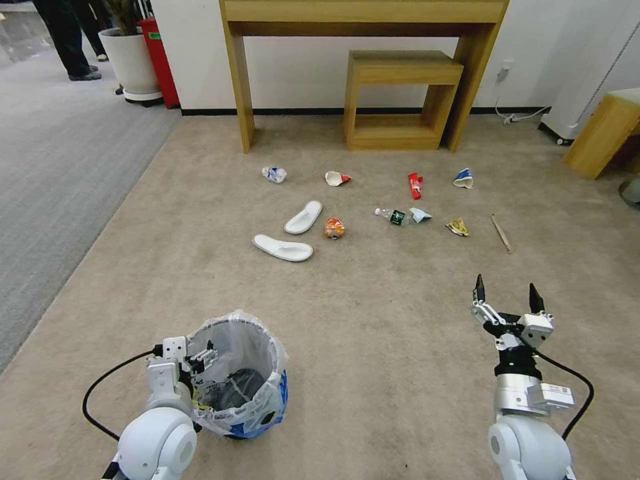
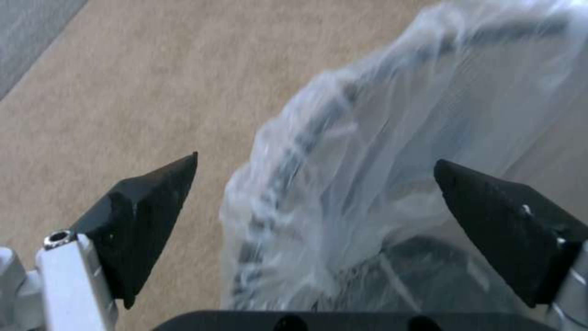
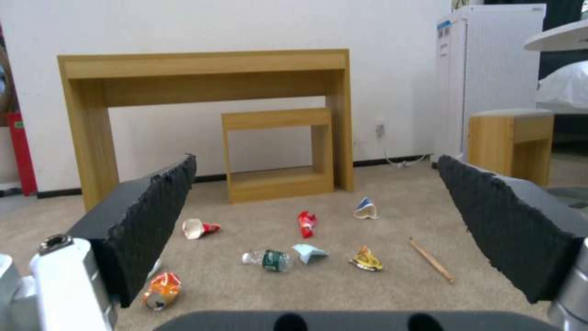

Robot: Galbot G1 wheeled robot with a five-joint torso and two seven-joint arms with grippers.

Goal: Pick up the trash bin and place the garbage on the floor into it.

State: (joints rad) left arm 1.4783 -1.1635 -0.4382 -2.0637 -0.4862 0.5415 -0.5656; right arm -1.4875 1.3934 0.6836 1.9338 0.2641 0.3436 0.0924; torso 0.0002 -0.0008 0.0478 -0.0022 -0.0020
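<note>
Crinkly white plastic lines the trash bin, which stands on the floor, a beige-brown carpet, at the robot's near left. The left gripper is at the bin's rim on the side nearest the left arm. In the left wrist view its two black fingertips stand wide apart, one outside the bag over the carpet and the other over the inside of the bin, with the bagged rim between them. The pads do not press on the rim, so this gripper is released, not grasping.

The right gripper hangs above bare carpet at the near right, well apart from the bin, and its fingers are also spread with nothing between them.

Farther ahead of both grippers the garbage lies scattered on the carpet, in front of a wooden console table and a small wooden stool. Two white slippers lie to the left, with an orange crushed can just beside them. Behind these are a blue-white crushed cup and a red-white crushed cup. To the right lie a red wrapper, another blue-white cup, a small bottle touching a pale tissue, a yellow wrapper and a wooden stick.
</note>
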